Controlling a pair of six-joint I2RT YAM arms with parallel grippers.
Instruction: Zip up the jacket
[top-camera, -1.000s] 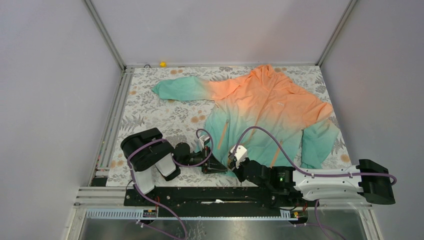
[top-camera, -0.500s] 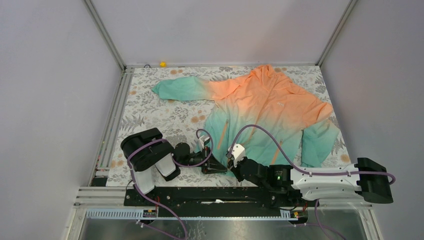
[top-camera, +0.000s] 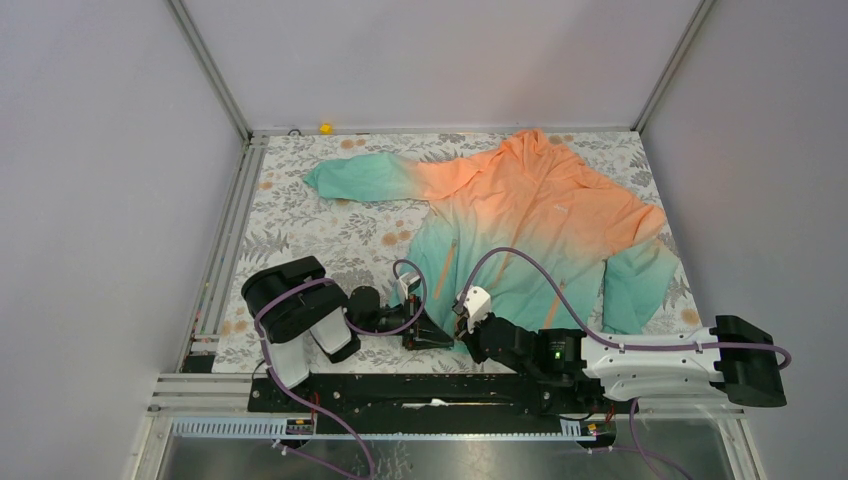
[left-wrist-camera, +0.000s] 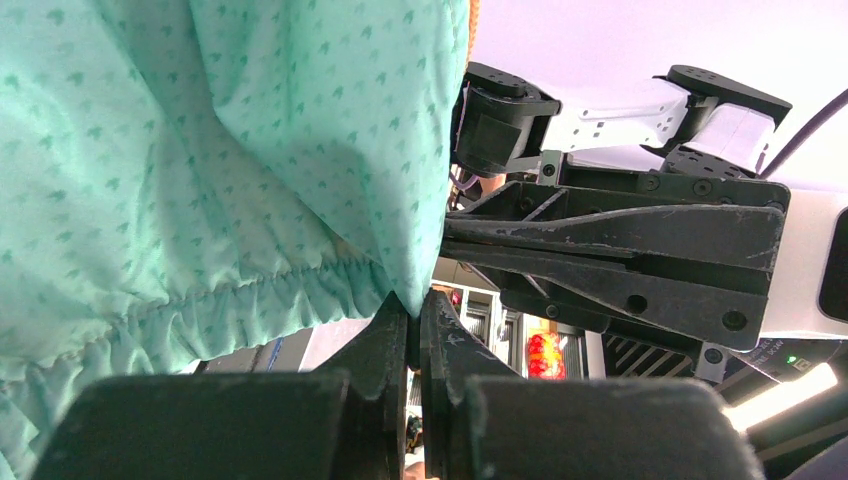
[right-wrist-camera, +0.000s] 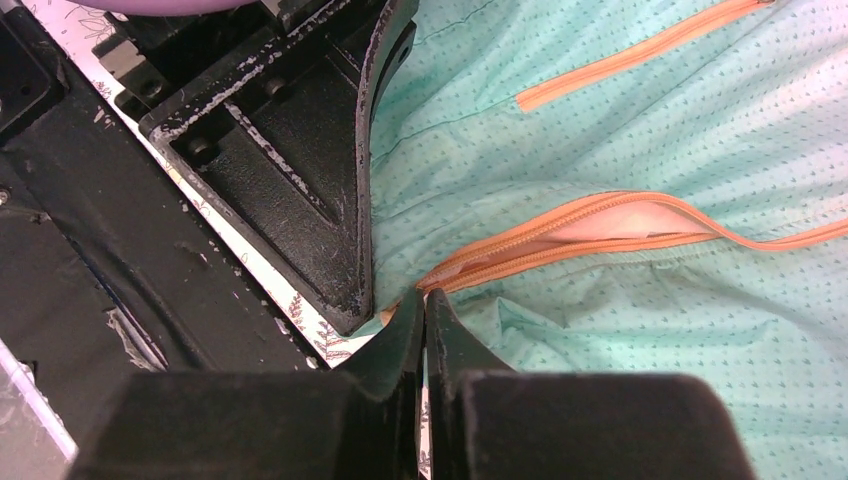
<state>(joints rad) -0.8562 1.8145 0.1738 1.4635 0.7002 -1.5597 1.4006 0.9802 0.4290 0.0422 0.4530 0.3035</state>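
Hem end of zipper (right-wrist-camera: 500, 255) is pinched in the closed right gripper (right-wrist-camera: 425, 312), track running away toward the jacket (top-camera: 520, 200) collar; left gripper (left-wrist-camera: 415, 325) clamps hem just beside.

This is a robotics lab test cell. Plain pale walls (top-camera: 440, 60) close in the cloth-covered counter (top-camera: 300, 225) from 9 through 12 to 3 o'clock, and aluminium frame posts (top-camera: 208, 70) rise at the far corners. At 6 o'clock a black mounting rail (top-camera: 400, 392) carries the left arm (top-camera: 300, 315) and right arm (top-camera: 650, 368), trailing purple cables (top-camera: 660, 346).
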